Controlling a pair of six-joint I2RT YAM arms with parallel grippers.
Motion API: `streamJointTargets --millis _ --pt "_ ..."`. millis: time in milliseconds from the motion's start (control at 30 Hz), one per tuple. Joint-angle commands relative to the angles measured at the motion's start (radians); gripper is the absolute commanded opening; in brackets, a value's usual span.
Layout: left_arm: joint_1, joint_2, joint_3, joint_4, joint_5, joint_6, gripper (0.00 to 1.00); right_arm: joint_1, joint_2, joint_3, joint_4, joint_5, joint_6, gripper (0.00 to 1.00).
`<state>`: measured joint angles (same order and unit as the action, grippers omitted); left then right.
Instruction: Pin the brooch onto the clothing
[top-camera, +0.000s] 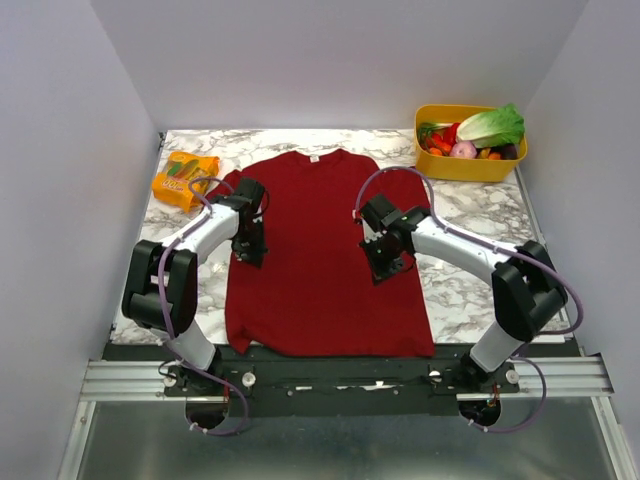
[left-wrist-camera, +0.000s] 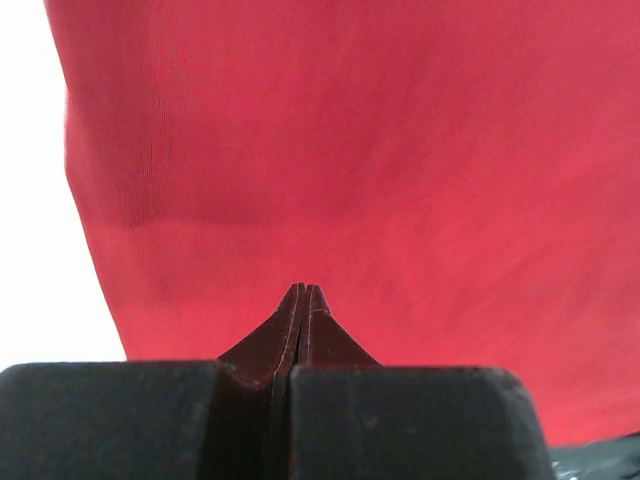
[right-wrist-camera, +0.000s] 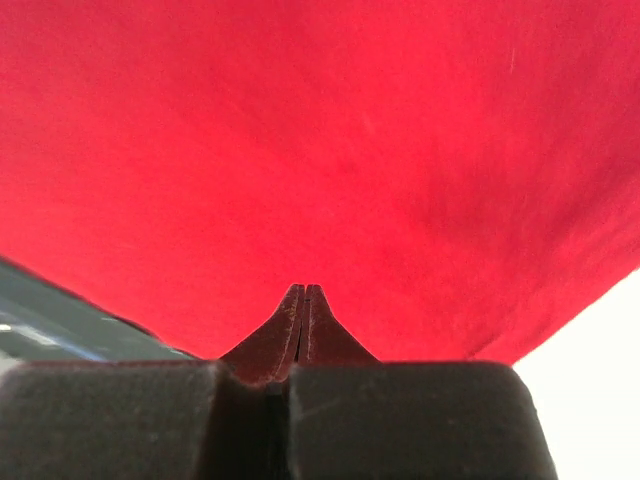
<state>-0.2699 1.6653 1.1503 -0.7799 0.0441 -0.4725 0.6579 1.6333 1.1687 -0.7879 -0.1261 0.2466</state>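
The dark red T-shirt (top-camera: 320, 250) lies flat on the marble table, its collar with the small white label (top-camera: 313, 157) at the far side. It fills the left wrist view (left-wrist-camera: 380, 150) and the right wrist view (right-wrist-camera: 320, 140). My left gripper (top-camera: 250, 250) hangs over the shirt's left side, jaws shut with nothing between them (left-wrist-camera: 304, 288). My right gripper (top-camera: 386, 264) hangs over the shirt's right side, also shut and empty (right-wrist-camera: 304, 288). The brooch is not visible in any view.
A yellow bin (top-camera: 470, 168) of toy vegetables stands at the back right. An orange snack bag (top-camera: 185, 178) lies at the back left, beside the shirt's left sleeve. The marble table (top-camera: 480, 215) shows bare to the right of the shirt.
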Motion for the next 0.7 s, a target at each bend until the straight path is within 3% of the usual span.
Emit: streamJointTargets --millis 0,667 --pt "-0.026 -0.104 -0.086 -0.071 -0.016 -0.020 0.00 0.019 0.078 -0.061 -0.060 0.160 0.052 0.01" --pt "-0.173 0.116 -0.153 -0.246 -0.214 -0.008 0.00 0.019 0.160 -0.161 -0.125 0.238 0.072 0.01"
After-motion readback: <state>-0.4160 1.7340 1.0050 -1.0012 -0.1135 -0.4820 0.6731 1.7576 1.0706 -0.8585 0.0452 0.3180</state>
